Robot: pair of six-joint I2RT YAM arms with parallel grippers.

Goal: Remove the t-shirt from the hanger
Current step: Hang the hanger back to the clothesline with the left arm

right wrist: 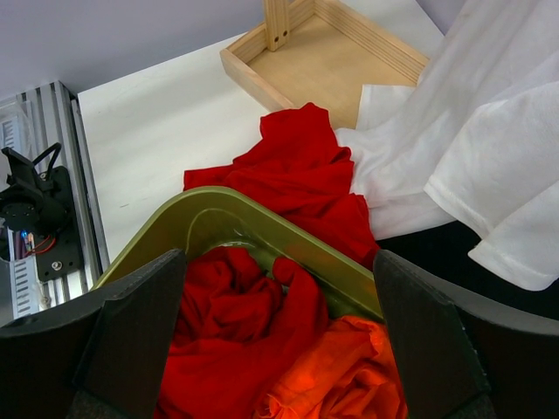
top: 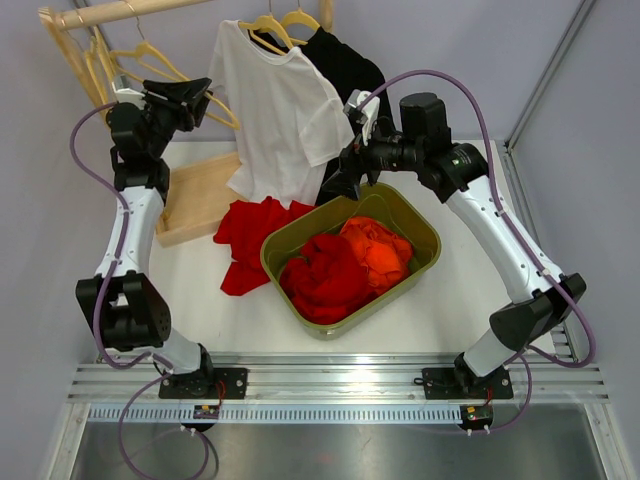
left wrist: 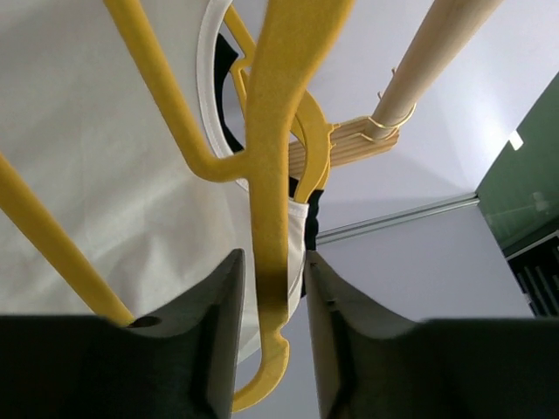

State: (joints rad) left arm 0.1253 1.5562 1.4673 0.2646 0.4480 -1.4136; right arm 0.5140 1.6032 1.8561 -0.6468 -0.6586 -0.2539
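Observation:
A white t-shirt (top: 280, 120) hangs on a yellow hanger (top: 268, 28) from the rack at the back; its cloth fills the left of the left wrist view (left wrist: 87, 175). My left gripper (top: 200, 100) is up beside the shirt's left sleeve. Its fingers stand open (left wrist: 272, 257) on either side of a bare yellow hanger (left wrist: 275, 175), with a thin gap on each side. My right gripper (top: 345, 178) is wide open and empty (right wrist: 279, 262), hovering by the shirt's lower right hem (right wrist: 489, 157), over the bin's far rim.
A black shirt (top: 345, 65) hangs behind the white one. The olive bin (top: 425, 225) holds red and orange clothes (top: 340, 270). A red shirt (top: 250, 230) lies on the table beside a wooden tray (top: 195, 200). Spare yellow hangers (top: 150, 60) hang on the wooden rail (top: 120, 12).

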